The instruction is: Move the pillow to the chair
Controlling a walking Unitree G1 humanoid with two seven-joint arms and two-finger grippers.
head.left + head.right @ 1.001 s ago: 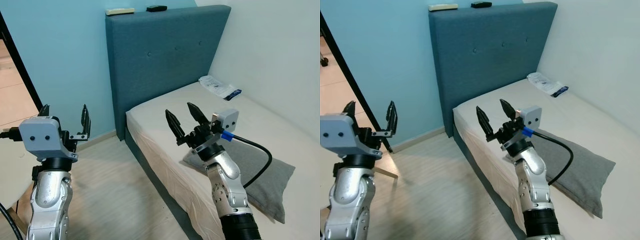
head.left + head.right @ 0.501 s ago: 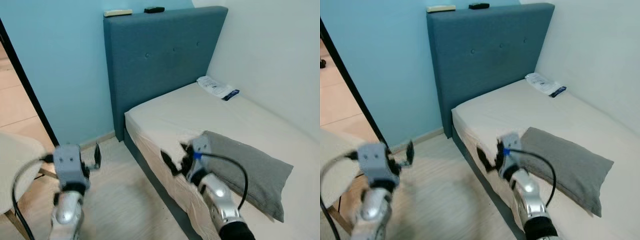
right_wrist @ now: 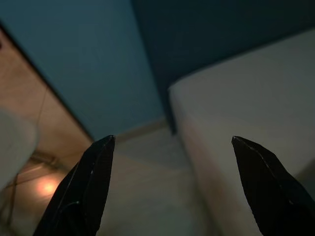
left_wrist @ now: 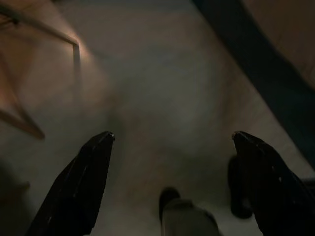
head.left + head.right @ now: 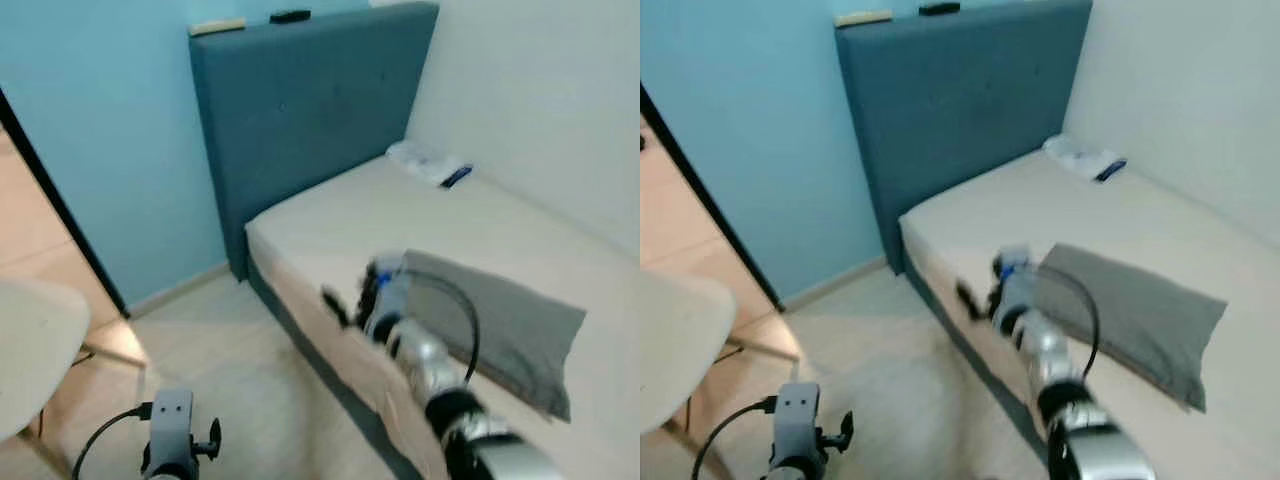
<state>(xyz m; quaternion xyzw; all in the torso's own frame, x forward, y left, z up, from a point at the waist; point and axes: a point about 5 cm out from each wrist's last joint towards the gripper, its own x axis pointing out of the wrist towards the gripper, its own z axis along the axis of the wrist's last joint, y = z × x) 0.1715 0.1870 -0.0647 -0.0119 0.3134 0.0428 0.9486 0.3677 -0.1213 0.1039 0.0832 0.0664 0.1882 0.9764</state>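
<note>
A grey pillow (image 5: 500, 320) lies flat on the near part of the bed (image 5: 340, 215). My right gripper (image 5: 348, 295) hangs over the bed's front edge, just left of the pillow's near corner and not touching it. Its fingers are open and hold nothing; in the right wrist view the fingers (image 3: 83, 191) point past the bed corner toward the blue wall. The cream chair seat (image 5: 30, 350) is at the far left. My left gripper (image 5: 185, 450) hangs low over the floor, open and holding nothing, with a chair leg (image 4: 54, 34) ahead of it.
A dark blue headboard (image 5: 300, 100) stands at the bed's far end with a black remote (image 5: 289, 16) and a beige item (image 5: 215, 26) on top. A white packet (image 5: 425, 162) lies by the white wall. Pale wood floor (image 5: 250, 370) runs between bed and chair.
Both arms have dropped from raised in front of the camera. The right gripper now sits low at the bed edge, the left hangs near the floor. The view has shifted and blurred.
</note>
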